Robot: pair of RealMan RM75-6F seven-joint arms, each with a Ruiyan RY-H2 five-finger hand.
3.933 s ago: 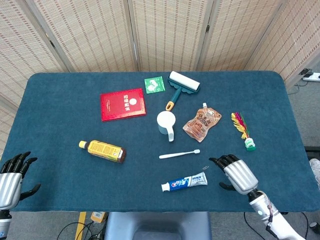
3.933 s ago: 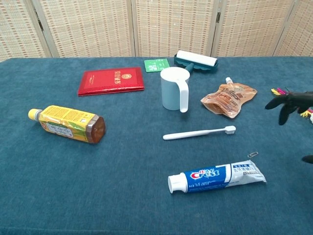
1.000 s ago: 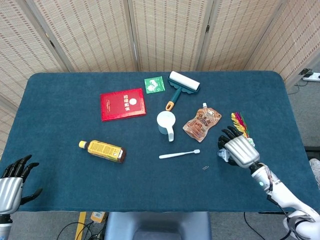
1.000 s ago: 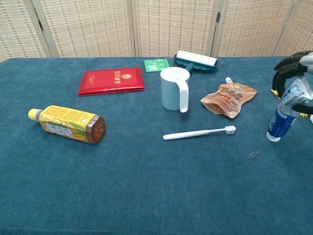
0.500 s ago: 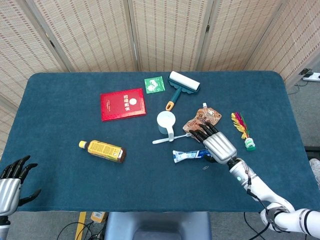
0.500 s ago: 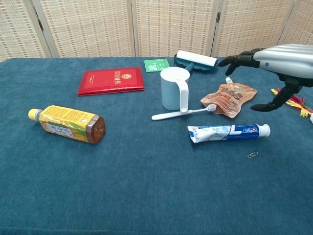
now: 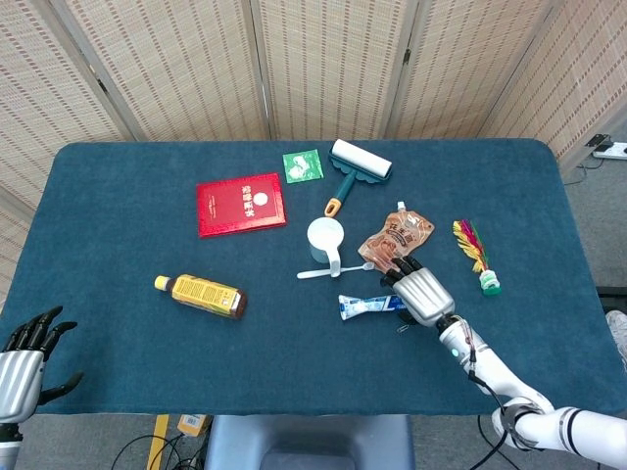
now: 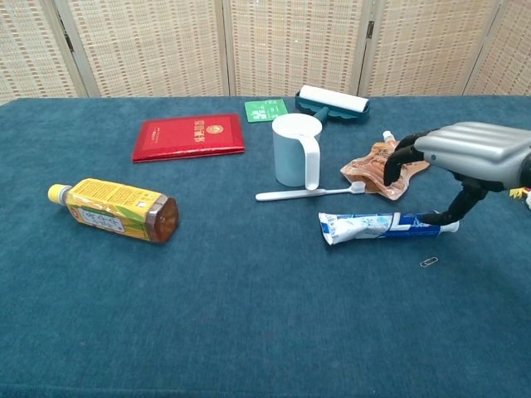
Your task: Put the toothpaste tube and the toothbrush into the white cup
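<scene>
Nearest the robot, at about seven o'clock on the blue cloth-covered counter (image 7: pixel 118 196), the left hand (image 7: pixel 22 362) hangs just off the near edge with its dark fingers spread apart and nothing in them. At about five o'clock a small metal paper clip (image 8: pixel 429 262) lies on the cloth. Just beyond it lies the blue and white toothpaste tube (image 8: pixel 377 225), flat on the counter, its cap end pointing to three o'clock. The silver right hand (image 8: pixel 469 153) is arched over that cap end, fingers apart; its thumb comes down to the tube near the cap, but whether it truly grips cannot be told. The white plastic toothbrush (image 8: pixel 307 193) lies next, bristle end toward three o'clock, its middle just in front of the white cup (image 8: pixel 294 149), which stands upright with its handle facing the robot. At nine o'clock lies a yellow-labelled bottle of brown liquid (image 8: pixel 112 210). Beside the hand's fingertips rests an orange spouted pouch (image 8: pixel 383 168). Farther off are a red booklet (image 8: pixel 189 137), a green packet (image 8: pixel 265 109) and a lint roller (image 8: pixel 333 102).
</scene>
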